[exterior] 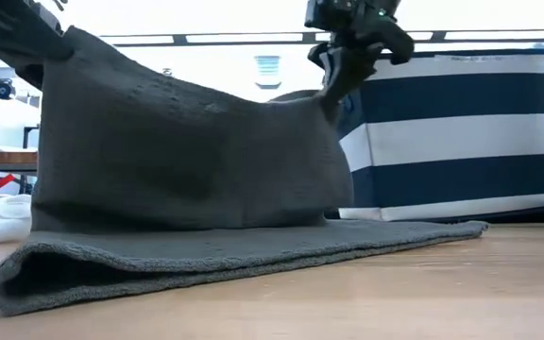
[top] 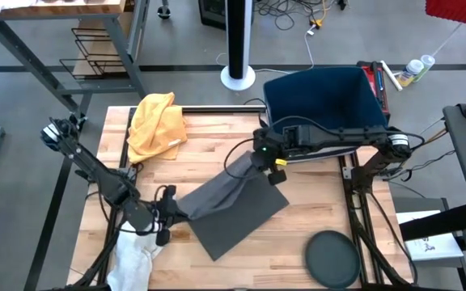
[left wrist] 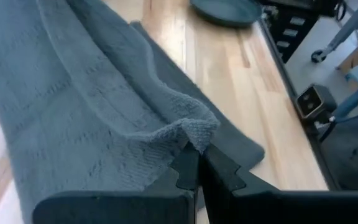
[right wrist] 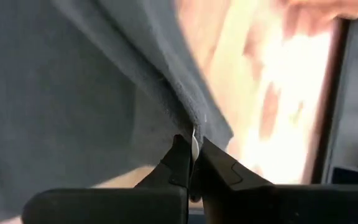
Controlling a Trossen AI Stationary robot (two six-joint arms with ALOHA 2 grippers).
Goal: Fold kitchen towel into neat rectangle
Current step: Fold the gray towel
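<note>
With the grey kitchen towel (top: 233, 212) just in front of the striped bin (top: 324, 95), left gripper (top: 171, 208) and right gripper (top: 263, 160) each clamped on a lifted corner, uneven carrying could skew the fold

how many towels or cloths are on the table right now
3: a dark grey kitchen towel mid-table, held up by both grippers; a yellow cloth bunched at the far left corner; a white cloth at the near left edge. Others may be hidden.
</note>
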